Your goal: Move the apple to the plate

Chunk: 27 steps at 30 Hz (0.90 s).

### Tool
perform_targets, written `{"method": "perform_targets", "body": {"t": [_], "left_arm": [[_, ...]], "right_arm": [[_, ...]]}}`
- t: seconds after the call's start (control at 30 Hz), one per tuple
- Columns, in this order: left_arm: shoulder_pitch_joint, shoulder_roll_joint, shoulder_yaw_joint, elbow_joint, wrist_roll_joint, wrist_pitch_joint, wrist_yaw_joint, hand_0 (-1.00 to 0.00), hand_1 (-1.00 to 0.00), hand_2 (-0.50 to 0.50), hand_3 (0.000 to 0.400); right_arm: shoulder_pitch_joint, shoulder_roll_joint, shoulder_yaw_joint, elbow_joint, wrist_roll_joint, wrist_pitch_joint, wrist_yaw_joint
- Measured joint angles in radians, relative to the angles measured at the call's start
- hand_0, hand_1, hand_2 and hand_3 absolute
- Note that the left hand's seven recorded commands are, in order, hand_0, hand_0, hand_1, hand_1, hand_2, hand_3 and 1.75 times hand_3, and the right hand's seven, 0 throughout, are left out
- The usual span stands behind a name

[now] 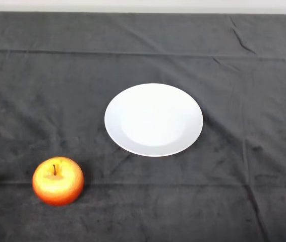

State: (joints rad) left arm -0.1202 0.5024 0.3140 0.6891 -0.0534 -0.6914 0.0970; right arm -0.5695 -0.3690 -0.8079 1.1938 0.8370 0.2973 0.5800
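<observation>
A red and yellow apple [58, 180] stands upright on the dark cloth at the lower left, its stem pointing up. A round white plate [154, 119] lies near the middle of the table, up and to the right of the apple, with nothing on it. A stretch of bare cloth separates the two.
The dark cloth [243, 191] covers the whole table and shows creases and folds. A pale strip [143, 5] runs along the table's far edge at the top.
</observation>
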Motion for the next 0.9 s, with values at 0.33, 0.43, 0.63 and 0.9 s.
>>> {"method": "perform_targets", "body": {"t": [0.33, 0.43, 0.63, 0.9], "left_arm": [[0.111, -0.049, -0.075, -0.261, 0.042, 0.116, 0.005, 0.00, 0.00, 0.00, 0.000], [0.111, -0.055, -0.089, -0.302, 0.060, 0.140, 0.006, 0.00, 0.00, 0.00, 0.000], [0.111, -0.070, -0.125, -0.331, 0.082, 0.178, 0.006, 0.00, 0.00, 0.00, 0.000], [0.107, -0.094, -0.197, -0.331, 0.103, 0.232, 0.007, 0.00, 0.00, 0.00, 0.000]], "right_arm": [[0.000, 0.000, 0.0000, 0.000, 0.0000, 0.000, -0.0003], [0.000, 0.000, 0.0000, 0.000, 0.0000, 0.000, -0.0008], [0.000, 0.000, 0.0002, 0.000, 0.0000, 0.000, -0.0015], [0.000, 0.000, 0.0003, -0.001, 0.0000, 0.000, -0.0027]]}}
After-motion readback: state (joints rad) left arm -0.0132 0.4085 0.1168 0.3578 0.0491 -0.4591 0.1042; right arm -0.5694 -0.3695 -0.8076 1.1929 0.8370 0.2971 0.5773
